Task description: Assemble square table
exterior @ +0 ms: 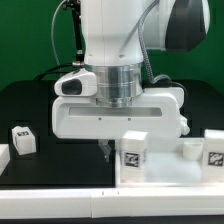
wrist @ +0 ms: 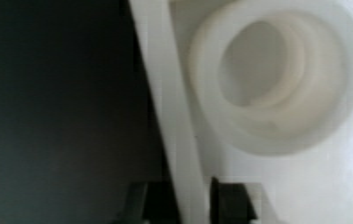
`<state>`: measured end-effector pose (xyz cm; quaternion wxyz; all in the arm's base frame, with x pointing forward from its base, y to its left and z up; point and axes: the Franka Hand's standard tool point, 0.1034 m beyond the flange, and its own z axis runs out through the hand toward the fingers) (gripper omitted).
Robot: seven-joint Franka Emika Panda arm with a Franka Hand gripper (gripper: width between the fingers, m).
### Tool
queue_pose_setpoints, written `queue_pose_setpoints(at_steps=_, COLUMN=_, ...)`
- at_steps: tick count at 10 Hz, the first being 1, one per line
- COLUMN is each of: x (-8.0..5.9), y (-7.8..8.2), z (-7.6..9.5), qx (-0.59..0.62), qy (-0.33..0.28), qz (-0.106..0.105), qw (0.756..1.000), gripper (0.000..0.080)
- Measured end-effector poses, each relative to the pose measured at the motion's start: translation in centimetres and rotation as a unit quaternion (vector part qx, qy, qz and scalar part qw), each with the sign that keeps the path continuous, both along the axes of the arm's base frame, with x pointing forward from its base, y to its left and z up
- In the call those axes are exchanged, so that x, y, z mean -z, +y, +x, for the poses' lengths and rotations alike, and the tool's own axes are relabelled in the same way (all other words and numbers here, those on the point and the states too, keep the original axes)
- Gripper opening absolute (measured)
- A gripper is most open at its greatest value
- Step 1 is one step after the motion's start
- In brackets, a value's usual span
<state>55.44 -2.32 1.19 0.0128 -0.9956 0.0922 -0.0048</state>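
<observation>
Square table slab (wrist: 315, 180) lies on the black table (exterior: 30, 100). My hand (wrist: 194, 202) is clamped on the slab's edge, a finger on each side, beside its round corner hole (wrist: 262, 65). One tagged leg (exterior: 132, 152) stands just beyond my grip, and another leg (exterior: 213, 150) stands near the slab's far corner. A third leg (exterior: 22, 140) sits well apart from the slab, on the exterior view's left.
</observation>
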Motion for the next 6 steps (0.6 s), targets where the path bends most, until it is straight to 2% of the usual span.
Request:
queue_pose_setpoints(at_steps=3, x=0.0, y=-0.2, z=0.0, qx=-0.029, qy=0.001, qz=-0.003, qw=1.0, gripper=0.0061)
queue_pose_setpoints(at_steps=6, x=-0.5, y=-2.8, z=0.0, qx=-0.088, qy=0.01, qz=-0.002, qw=0.996, gripper=0.0056)
